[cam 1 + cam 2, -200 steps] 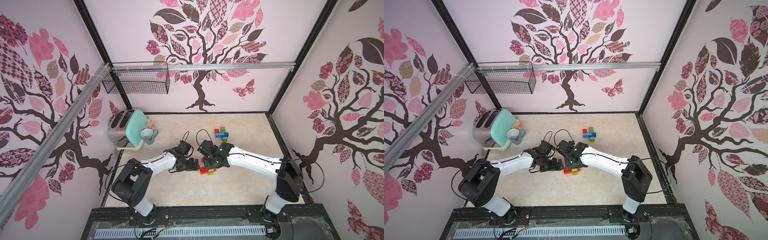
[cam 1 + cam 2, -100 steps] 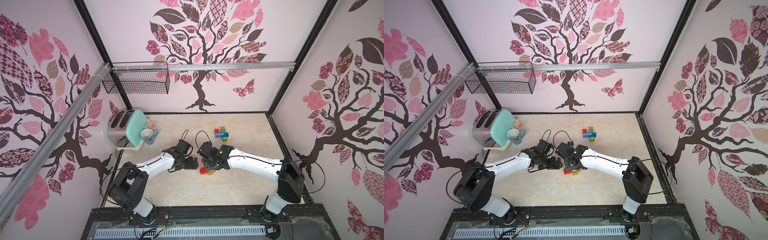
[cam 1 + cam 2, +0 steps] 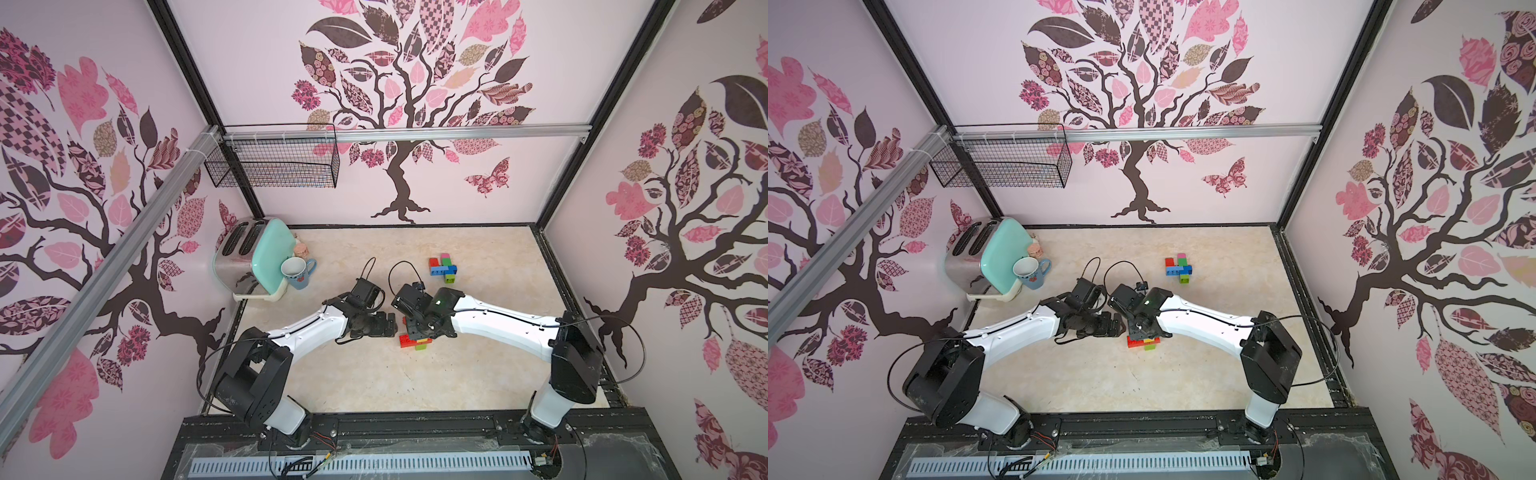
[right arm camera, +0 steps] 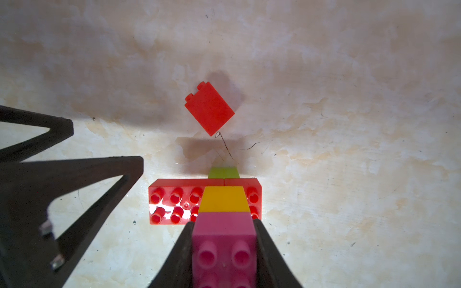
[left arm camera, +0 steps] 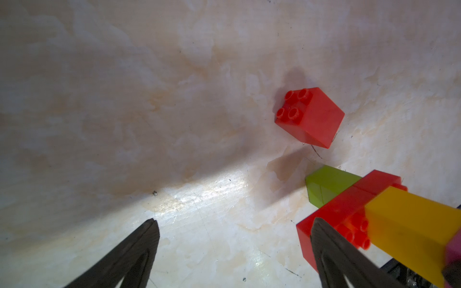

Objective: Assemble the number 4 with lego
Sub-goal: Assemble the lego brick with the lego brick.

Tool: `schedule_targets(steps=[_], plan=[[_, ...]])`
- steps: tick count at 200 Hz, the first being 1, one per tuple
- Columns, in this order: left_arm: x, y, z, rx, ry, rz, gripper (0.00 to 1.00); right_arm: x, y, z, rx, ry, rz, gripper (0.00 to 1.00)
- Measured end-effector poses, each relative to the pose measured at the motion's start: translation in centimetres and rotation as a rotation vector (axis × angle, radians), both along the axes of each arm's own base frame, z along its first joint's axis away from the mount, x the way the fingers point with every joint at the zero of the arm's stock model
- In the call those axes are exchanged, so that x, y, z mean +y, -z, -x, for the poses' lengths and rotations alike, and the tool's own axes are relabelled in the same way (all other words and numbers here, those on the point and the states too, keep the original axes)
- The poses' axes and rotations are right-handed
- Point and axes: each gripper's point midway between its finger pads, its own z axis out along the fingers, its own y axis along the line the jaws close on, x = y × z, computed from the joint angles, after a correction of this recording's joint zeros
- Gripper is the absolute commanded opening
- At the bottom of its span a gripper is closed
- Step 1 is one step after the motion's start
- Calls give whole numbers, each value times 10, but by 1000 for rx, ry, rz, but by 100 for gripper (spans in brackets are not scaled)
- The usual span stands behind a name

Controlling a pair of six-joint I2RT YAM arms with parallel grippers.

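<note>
My right gripper [image 4: 223, 224] is shut on a pink lego brick [image 4: 224, 246]. That brick tops a joined stack: a yellow brick [image 4: 224, 199], a long red brick [image 4: 174, 202] and a green brick [image 4: 223, 172] at the far end. In both top views the stack [image 3: 415, 341] [image 3: 1144, 343] shows low over the table, below the right gripper [image 3: 417, 332]. I cannot tell whether it touches the table. A loose red brick [image 4: 209, 112] [image 5: 309, 117] lies just beyond it. My left gripper [image 5: 233, 224] [image 3: 388, 325] is open and empty, one finger [image 5: 324, 239] beside the long red brick [image 5: 331, 212].
A second cluster of red, pink, green and blue lego [image 3: 444, 266] [image 3: 1178, 266] lies further back. A mint toaster [image 3: 249, 262] and a blue mug [image 3: 297, 272] stand at the back left. A wire basket [image 3: 278, 162] hangs on the wall above them.
My left gripper has risen slightly; the right gripper has hardly moved. The right gripper's hold on the stack and the open left gripper are unchanged.
</note>
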Motion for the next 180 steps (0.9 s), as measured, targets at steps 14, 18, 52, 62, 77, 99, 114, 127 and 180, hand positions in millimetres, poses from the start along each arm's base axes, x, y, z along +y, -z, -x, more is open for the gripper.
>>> schedule_targets(steps=[14,18,52,62,77,99,114,127,180], plan=[[0,0,0,1,1,1,98,1,-1,-1,0,5,-1,30],[0,0,1,2,2,2,98,1,-1,-1,0,7,-1,31],[-1,0,1,5,4,6,98,2,-2,-2,-2,12,-4,36],[-1,0,1,6,5,7,98,2,-3,-3,-2,12,-3,38],[-1,0,1,6,5,8,98,2,-3,-4,-7,14,3,43],[-1,1,2,7,5,7,98,1,-3,-7,-11,17,7,50],[-1,1,2,7,5,7,98,0,-4,-8,-17,17,9,52],[-1,1,2,7,5,7,98,0,-4,-9,-21,16,12,54],[2,2,2,6,0,-7,98,7,-16,-17,-63,1,-11,78]])
